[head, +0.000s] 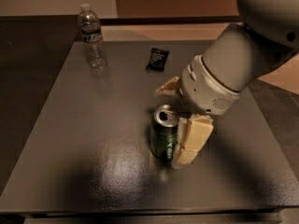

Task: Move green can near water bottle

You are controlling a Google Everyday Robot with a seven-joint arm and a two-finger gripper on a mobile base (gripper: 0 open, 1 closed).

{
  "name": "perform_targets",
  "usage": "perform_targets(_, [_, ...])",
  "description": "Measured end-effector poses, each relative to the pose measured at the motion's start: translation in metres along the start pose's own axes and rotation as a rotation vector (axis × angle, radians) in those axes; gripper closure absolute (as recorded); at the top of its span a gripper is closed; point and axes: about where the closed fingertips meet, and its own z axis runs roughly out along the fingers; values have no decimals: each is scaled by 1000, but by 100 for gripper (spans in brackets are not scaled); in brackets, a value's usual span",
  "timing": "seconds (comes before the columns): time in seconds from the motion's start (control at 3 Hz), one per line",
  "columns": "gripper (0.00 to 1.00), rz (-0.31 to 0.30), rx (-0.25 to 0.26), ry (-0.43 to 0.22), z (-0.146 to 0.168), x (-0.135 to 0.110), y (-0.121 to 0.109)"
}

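The green can stands upright near the middle of the dark table. It has a silver top and pull-tab. My gripper is open and straddles the can. One pale finger lies against the can's right side. The other finger is just behind the can, with a small gap to it. The water bottle stands upright at the table's far left corner, well away from the can and the gripper. It is clear, with a white cap and a label band.
A small flat black packet lies at the far middle of the table. My bulky grey arm covers the table's right side. The table's edges run close at the front and the right.
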Motion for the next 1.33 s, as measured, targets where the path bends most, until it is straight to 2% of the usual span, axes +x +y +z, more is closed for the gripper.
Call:
perform_targets(0.67, [64, 1, 18, -29, -9, 1, -3])
perform_targets(1.0, [87, 8, 48, -22, -23, -4, -14])
perform_targets(1.33, [100, 47, 71, -12, -32, -7, -42])
